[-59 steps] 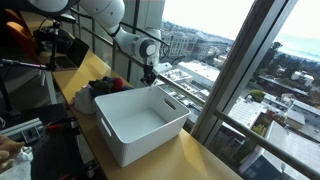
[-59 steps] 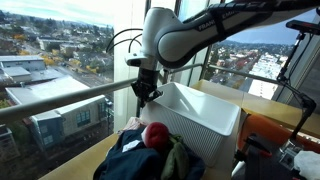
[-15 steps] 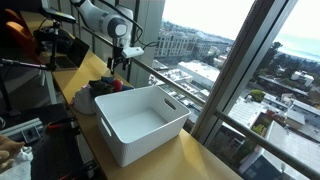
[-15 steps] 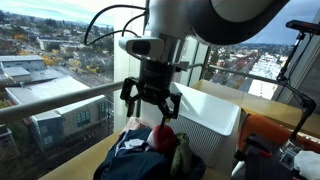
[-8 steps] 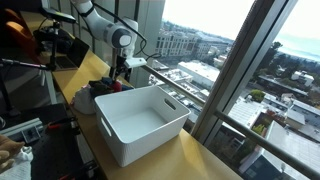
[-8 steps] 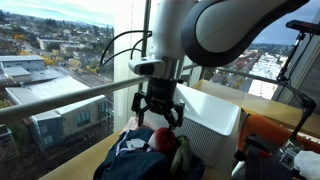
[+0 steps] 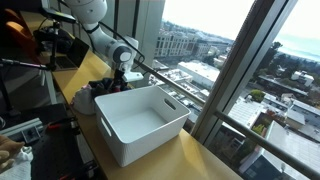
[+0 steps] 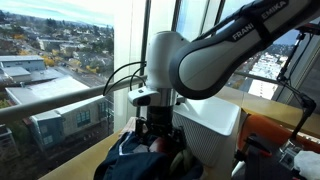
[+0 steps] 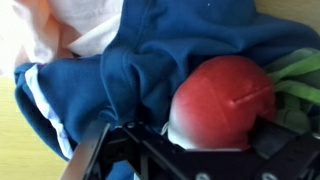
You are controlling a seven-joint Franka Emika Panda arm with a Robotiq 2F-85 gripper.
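Glossy white, rounded arm (image 8: 215,65) bearing light "FRANKA EMIKA" lettering; thin black cable (image 8: 118,76) looping off the wrist; matte black gripper (image 8: 156,138).

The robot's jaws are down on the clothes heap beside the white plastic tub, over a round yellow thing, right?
Not quite: the round thing under the jaws is red, not yellow, as the wrist view shows. It lies on the heap of dark blue clothes beside the white plastic tub.

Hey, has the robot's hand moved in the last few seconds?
Yes. The hand has gone from above the white bin's corner down onto the clothes pile beside it.
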